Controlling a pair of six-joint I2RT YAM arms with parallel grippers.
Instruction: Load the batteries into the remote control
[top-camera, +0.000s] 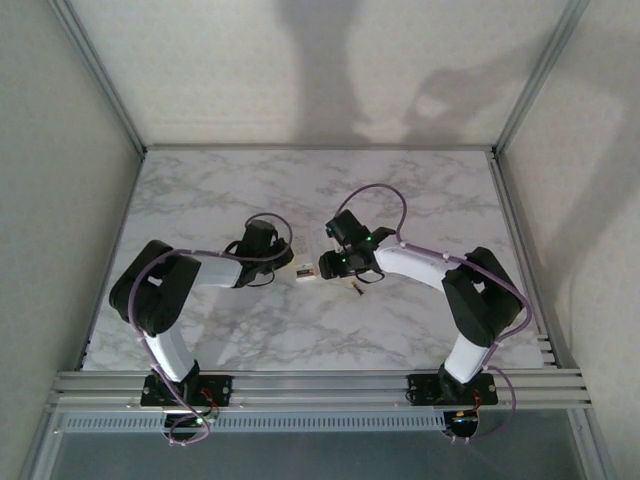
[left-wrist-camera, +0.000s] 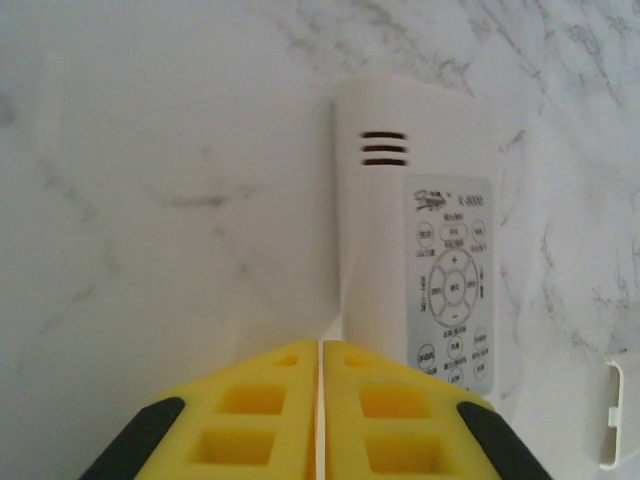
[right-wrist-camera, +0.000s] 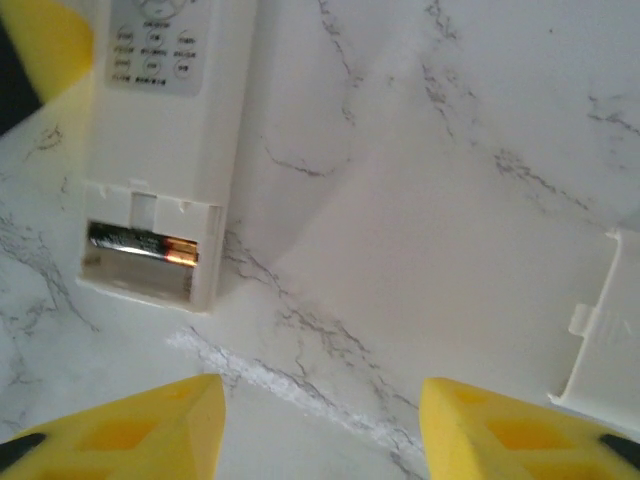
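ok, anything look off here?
Nothing spilled or damaged. The remote control lies with its bay open: one seated battery, the slot beside it empty. Its cover lies apart on the table, and a loose battery lies nearby.

Marble table carries the remote control, a white cover, one loose battery.

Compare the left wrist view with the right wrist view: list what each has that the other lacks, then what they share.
Left wrist view: three dark vent slots on the slim white rectangular remote control, and the left gripper, shut. Right wrist view: the remote's open compartment with one dark copper-tipped cylindrical battery seated, and the right gripper, open. Shared: the remote's grey button panel, the loose white plastic cover and the white marble table.
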